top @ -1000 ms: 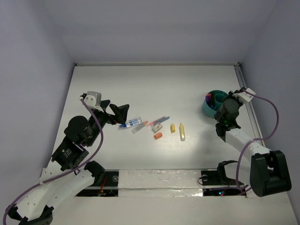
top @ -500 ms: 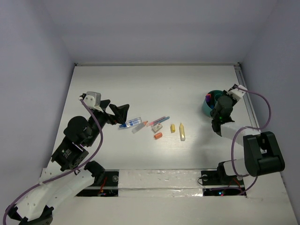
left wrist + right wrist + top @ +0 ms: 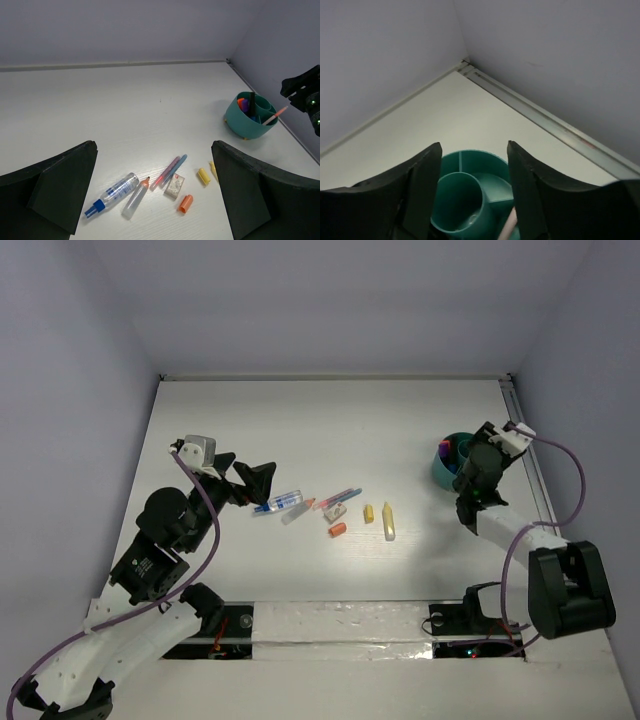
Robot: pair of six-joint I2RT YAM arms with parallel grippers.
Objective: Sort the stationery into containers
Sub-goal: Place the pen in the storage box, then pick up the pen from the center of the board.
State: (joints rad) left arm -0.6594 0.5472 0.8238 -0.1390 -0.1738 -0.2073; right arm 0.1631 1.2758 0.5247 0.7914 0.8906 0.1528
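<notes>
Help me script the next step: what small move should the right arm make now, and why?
Probably lift the right gripper straight up, clear of the teal organiser. Its jaws stand open over the compartments, a pink pen already leans inside, and pieces such as the yellow marker lie mid-table unsorted.

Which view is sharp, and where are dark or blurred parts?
Top external view: soft even light, no hard shadows on the table. Left wrist view: sharp, stationery with faint shadows only. Right wrist view: fingers dark and close, teal organiser clear.
</notes>
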